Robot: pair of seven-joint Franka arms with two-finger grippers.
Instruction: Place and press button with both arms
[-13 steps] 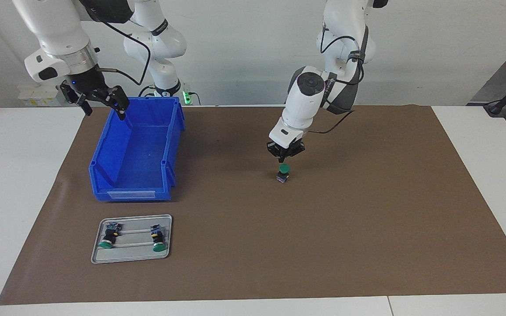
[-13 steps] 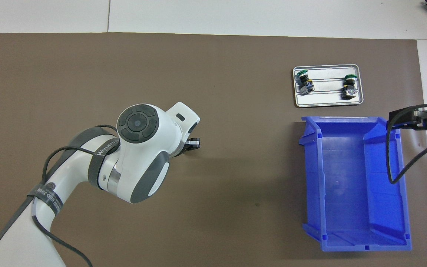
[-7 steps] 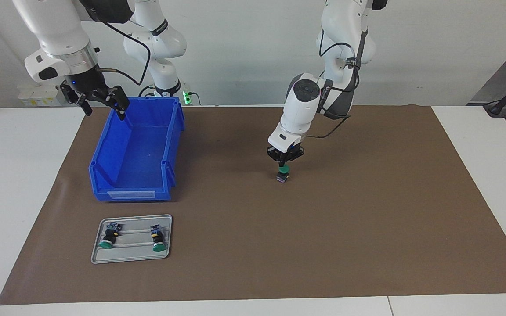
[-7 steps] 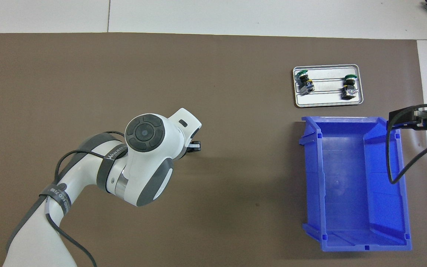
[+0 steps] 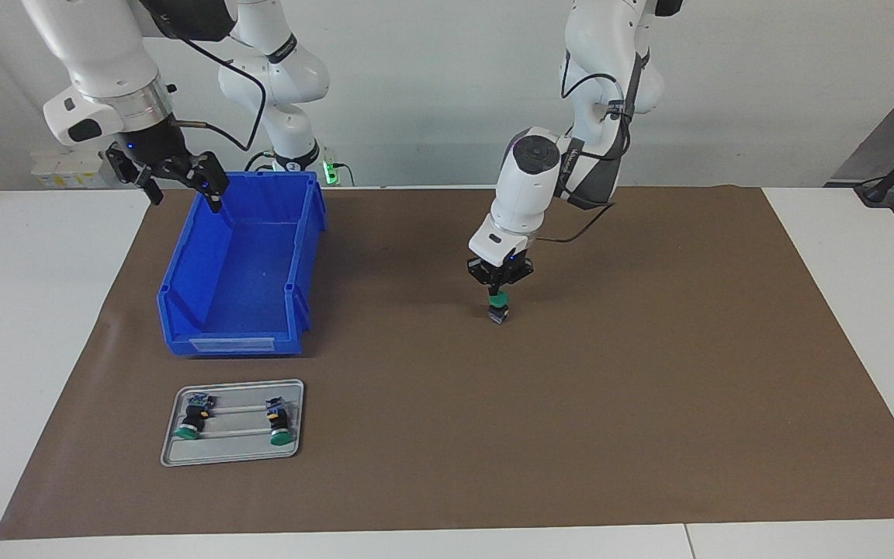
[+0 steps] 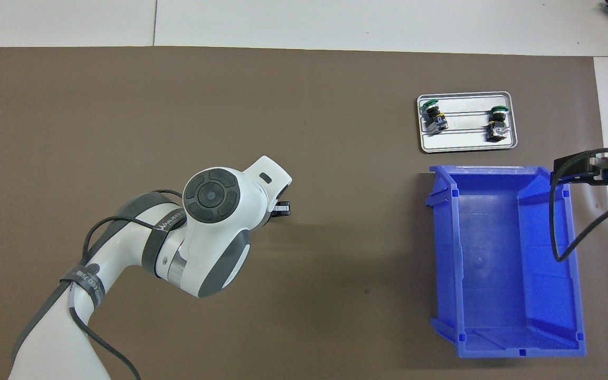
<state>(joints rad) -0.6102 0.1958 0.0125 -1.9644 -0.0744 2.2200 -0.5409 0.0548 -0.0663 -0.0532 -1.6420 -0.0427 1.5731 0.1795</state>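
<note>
A green-capped button [image 5: 499,309] stands upright on the brown mat near the table's middle. My left gripper [image 5: 499,290] is shut and points straight down, its tips resting on the green cap. In the overhead view the left arm's wrist hides this button, and only a part of the left gripper [image 6: 281,208] shows. My right gripper [image 5: 187,199] hangs open and holds nothing, above the blue bin's [image 5: 303,256] rim at the right arm's end; the arm waits there. From overhead the right gripper [image 6: 560,170] is seen at the bin's [image 6: 444,253] edge.
A grey metal tray [image 5: 233,448] lies farther from the robots than the blue bin, with two more green-capped buttons lying on their sides in it. The overhead view shows the same tray [image 6: 465,142]. Brown mat [image 5: 649,404] covers the table's middle.
My left gripper has come down from just above the button until its tips rest on the green cap. The right arm has not moved.
</note>
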